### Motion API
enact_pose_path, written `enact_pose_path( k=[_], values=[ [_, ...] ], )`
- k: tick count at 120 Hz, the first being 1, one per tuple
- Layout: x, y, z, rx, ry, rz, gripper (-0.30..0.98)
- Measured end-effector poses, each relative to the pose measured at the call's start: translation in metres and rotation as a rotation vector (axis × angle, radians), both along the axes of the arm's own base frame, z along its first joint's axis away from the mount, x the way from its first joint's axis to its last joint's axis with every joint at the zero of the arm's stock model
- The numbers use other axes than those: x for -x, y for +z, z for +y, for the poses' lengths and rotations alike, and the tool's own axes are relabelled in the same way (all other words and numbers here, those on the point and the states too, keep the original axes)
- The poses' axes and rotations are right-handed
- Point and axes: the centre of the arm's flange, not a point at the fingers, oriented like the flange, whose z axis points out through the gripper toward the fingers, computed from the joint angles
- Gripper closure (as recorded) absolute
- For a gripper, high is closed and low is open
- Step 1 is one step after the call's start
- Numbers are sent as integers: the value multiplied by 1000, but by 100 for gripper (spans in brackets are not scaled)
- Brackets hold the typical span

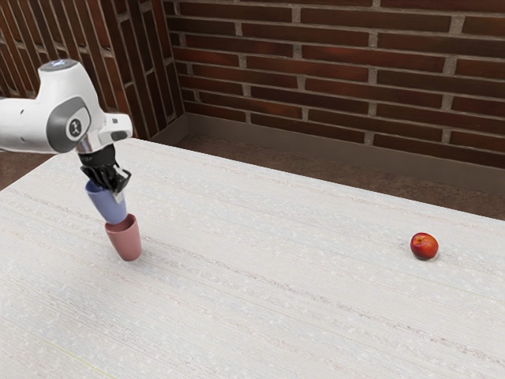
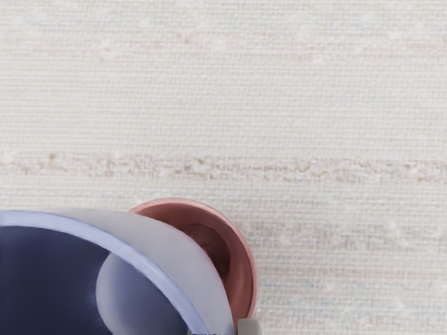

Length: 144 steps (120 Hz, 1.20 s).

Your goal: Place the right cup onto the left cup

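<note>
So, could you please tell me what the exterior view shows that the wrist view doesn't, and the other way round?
Exterior view: the arm, the fruit and the brick wall.
Wrist view: a look down, deep into the blue cup.
Both: the blue cup, the red cup, part of the claw and the table.

The pink cup [image 1: 126, 243] stands upright on the pale table [image 1: 276, 316]. Just above its mouth is the blue cup [image 1: 108, 207], also mouth up, its rim gripped by the black tool [image 1: 117, 189] — whether the two cups touch, I cannot tell. The white arm [image 1: 71, 114] is above the pink cup, toward the exterior view's left. Well apart from that cup, to the exterior view's right, lies a red fruit [image 1: 424, 247] — brick walls [image 1: 331, 63] rise beyond it.
</note>
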Motion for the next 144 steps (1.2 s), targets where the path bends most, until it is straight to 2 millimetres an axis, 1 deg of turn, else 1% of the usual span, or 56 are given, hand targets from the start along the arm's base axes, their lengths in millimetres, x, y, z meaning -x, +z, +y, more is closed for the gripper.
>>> enact_pose_path(
  k=[11, 27, 50, 74, 76, 84, 95, 106, 115, 122, 144],
  values=[
    [-4, -10, -4, -1, -9, 10, 79],
    [-9, -18, -14, -3, -27, 12, 79],
    [-10, -22, -11, -5, -22, 10, 79],
    [-9, -39, -12, 1, -19, 38, 78],
    [-9, -40, -12, 2, -19, 41, 76],
    [-8, -44, -11, 8, -16, 47, 61],
    [-8, -44, -11, 12, -14, 47, 41],
    [-8, -42, -11, 14, -15, 45, 26],
    [-7, -39, -10, 15, -16, 43, 19],
    [-6, -33, -9, 14, -15, 33, 14],
    [3, 5, -9, 16, -18, -5, 6]
  ],
)
